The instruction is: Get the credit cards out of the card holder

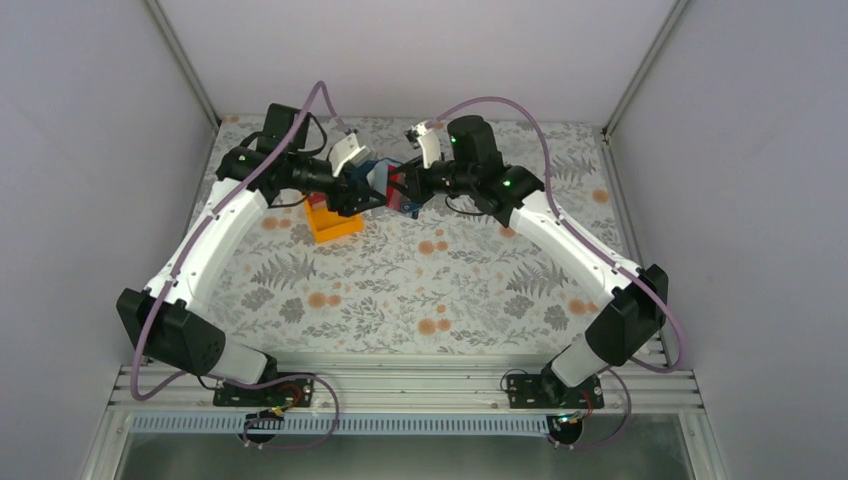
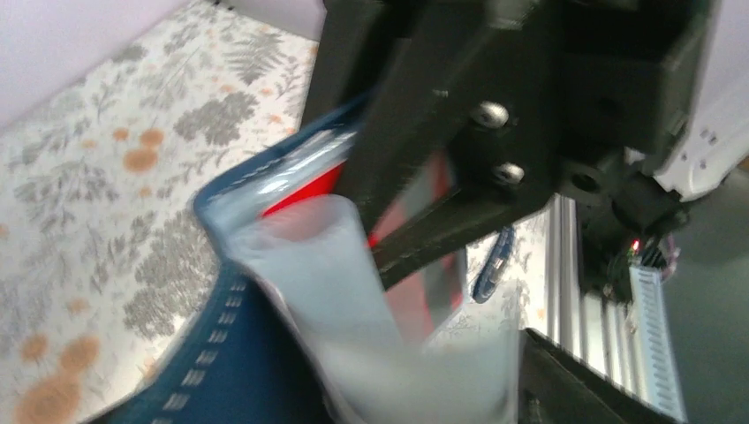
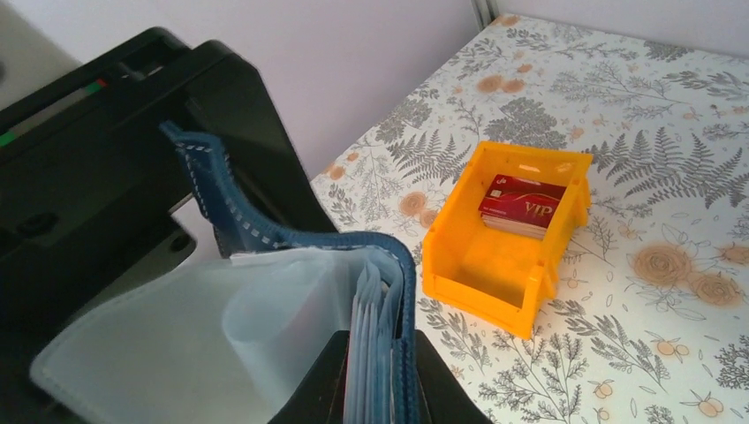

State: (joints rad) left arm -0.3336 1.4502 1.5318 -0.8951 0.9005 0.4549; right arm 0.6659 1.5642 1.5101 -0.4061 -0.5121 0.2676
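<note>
The blue card holder [image 1: 383, 178] hangs above the table between both grippers, spread open. My right gripper [image 3: 375, 389] is shut on its stitched cover and the stack of clear sleeves [image 3: 265, 327]. In the blurred left wrist view a red credit card [image 2: 305, 190] shows inside a sleeve, with the blue cover [image 2: 221, 353] low on the left. My left gripper [image 1: 362, 190] is at the holder's other side; one finger [image 2: 574, 384] stands far out at the bottom right, so the jaws look open, the other finger hidden by the holder. More red credit cards [image 3: 523, 201] lie in the orange tray [image 3: 481, 296].
The orange tray [image 1: 335, 225] sits on the floral tablecloth just below the left gripper. White enclosure walls close in the table on the left, right and back. An aluminium rail [image 2: 649, 344] with the arm bases runs along the near edge.
</note>
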